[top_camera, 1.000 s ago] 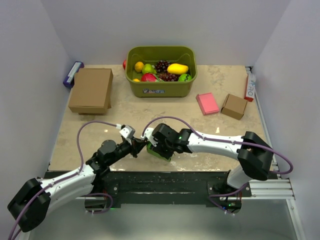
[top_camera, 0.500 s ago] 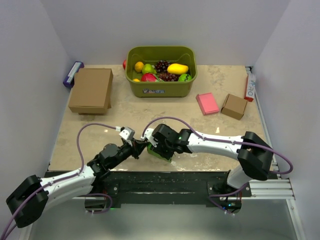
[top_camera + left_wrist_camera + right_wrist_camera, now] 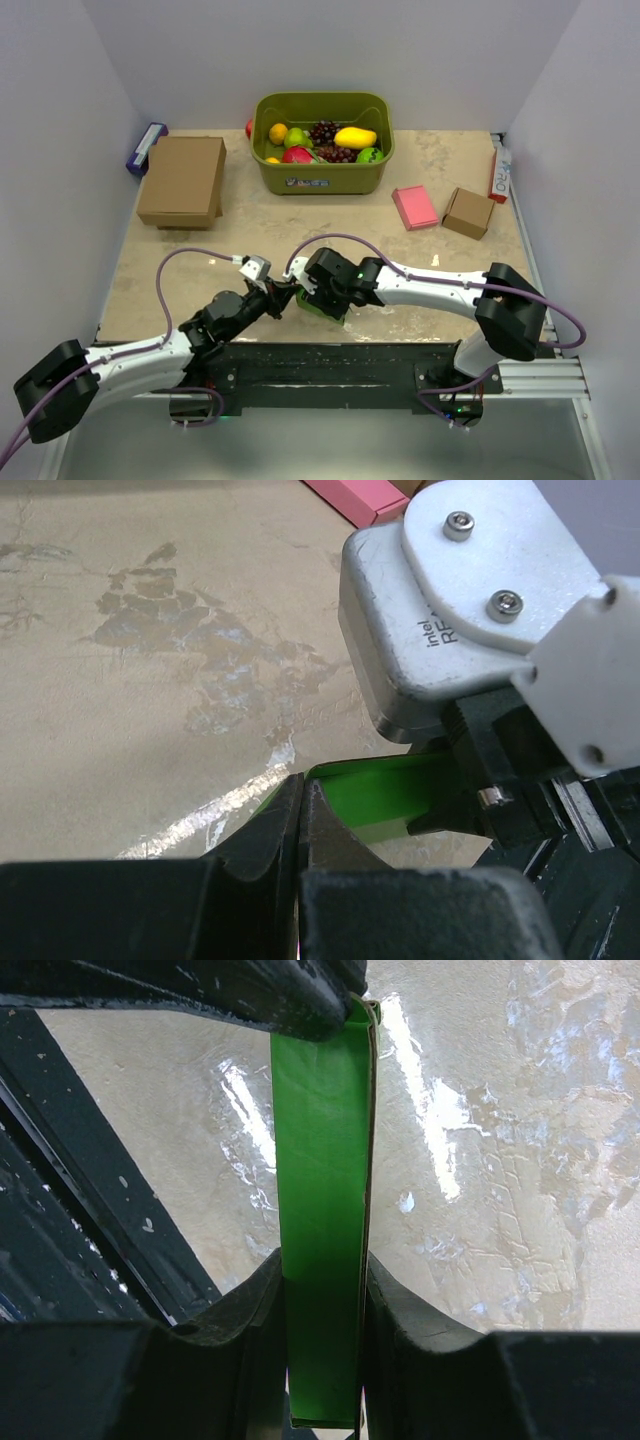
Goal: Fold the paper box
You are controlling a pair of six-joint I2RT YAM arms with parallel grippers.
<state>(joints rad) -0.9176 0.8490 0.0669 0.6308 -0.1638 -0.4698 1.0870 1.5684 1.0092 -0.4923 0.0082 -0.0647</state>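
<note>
Meeting the paper box from the left, the left gripper has its jaws closed tight, tips touching the box's edge. The box sits well in front of the olive bin, low over the worktop, clamped flat between the right gripper's jaws.

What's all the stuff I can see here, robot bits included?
paper box: one, bright green, near table edge, between the grippers
bin: one, olive, far centre, holding assorted fruit
large cardboard box: one, brown, far left
small cardboard box: one, brown, far right
flat box: one, pink, beside the small cardboard box
table: one, beige
left gripper: one, black, closed on the paper box's edge
right gripper: one, black, clamping the paper box
</note>
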